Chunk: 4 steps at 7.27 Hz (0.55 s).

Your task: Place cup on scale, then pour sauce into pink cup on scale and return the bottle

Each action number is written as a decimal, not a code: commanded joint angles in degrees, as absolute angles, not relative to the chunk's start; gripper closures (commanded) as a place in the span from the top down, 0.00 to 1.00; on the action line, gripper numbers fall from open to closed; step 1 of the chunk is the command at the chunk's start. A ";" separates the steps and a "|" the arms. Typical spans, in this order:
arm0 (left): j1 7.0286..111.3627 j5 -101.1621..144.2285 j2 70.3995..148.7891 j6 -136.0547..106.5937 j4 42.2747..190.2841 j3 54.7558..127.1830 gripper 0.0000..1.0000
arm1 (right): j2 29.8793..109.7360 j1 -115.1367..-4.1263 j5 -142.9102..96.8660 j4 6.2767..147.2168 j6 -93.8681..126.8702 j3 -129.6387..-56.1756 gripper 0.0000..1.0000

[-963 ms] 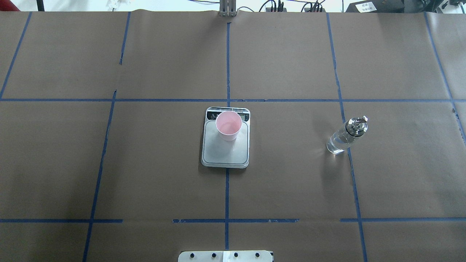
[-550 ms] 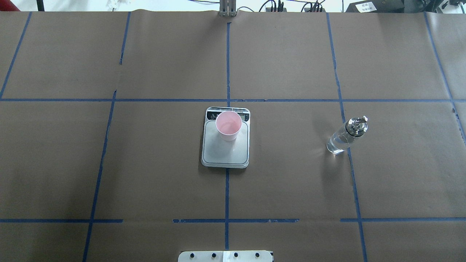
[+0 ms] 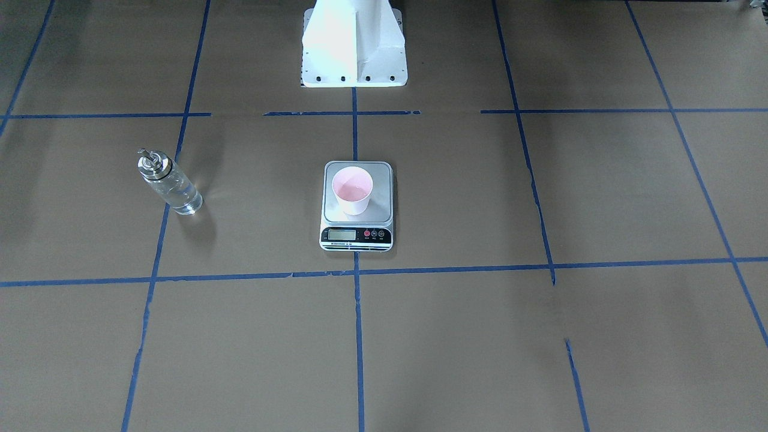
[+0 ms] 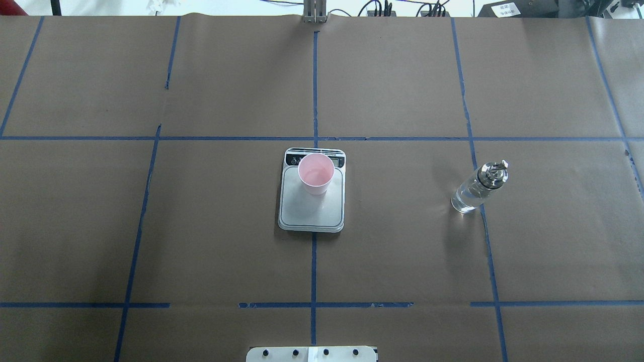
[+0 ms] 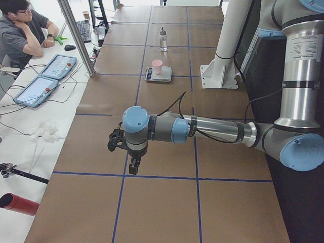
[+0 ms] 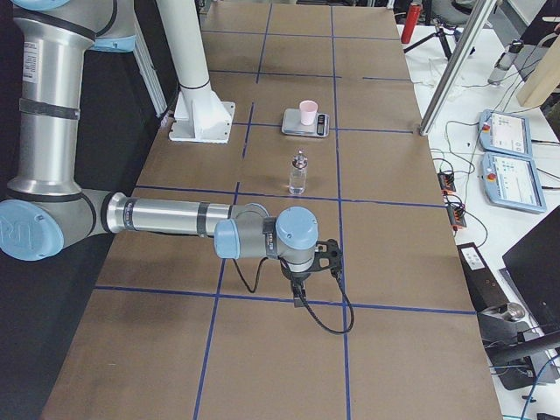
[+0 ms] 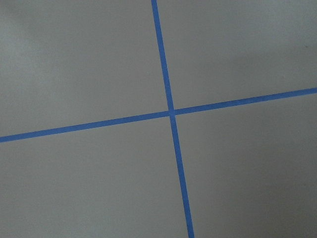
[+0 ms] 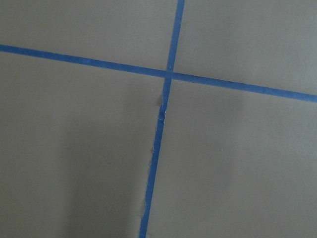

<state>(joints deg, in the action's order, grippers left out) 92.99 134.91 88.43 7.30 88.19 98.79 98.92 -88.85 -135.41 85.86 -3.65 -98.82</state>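
Observation:
The pink cup (image 4: 316,173) stands upright on the far part of the scale (image 4: 312,213), near its display; it also shows in the front-facing view (image 3: 353,190) on the scale's plate (image 3: 384,207). The glass bottle (image 4: 475,190) with its silver cap stands upright on the table to the right, with clear sauce (image 3: 180,198) inside it. No gripper is near them. My left gripper (image 5: 121,149) hangs over bare table far from the scale. My right gripper (image 6: 317,262) does the same at the other end. I cannot tell whether either is open or shut.
Brown paper with a blue tape grid covers the table (image 4: 402,251). The robot's white base (image 3: 354,42) stands on the near side of the scale. Both wrist views show only tape crossings. Operators' desks with tablets (image 5: 48,76) run along the table's far side.

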 commanded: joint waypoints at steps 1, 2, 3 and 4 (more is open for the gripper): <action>92.99 134.91 88.42 7.29 88.15 98.70 1.00 | 102.10 -89.21 -130.99 89.83 -3.78 -104.48 1.00; 92.99 134.91 88.42 7.29 88.15 98.70 1.00 | 102.56 -89.12 -130.35 89.65 -3.78 -104.85 1.00; 92.99 134.91 88.50 7.29 88.15 98.79 1.00 | 102.57 -89.21 -130.34 89.65 -3.87 -104.94 1.00; 92.90 134.83 88.51 7.29 88.24 98.70 1.00 | 102.57 -89.12 -130.34 89.65 -3.95 -104.85 1.00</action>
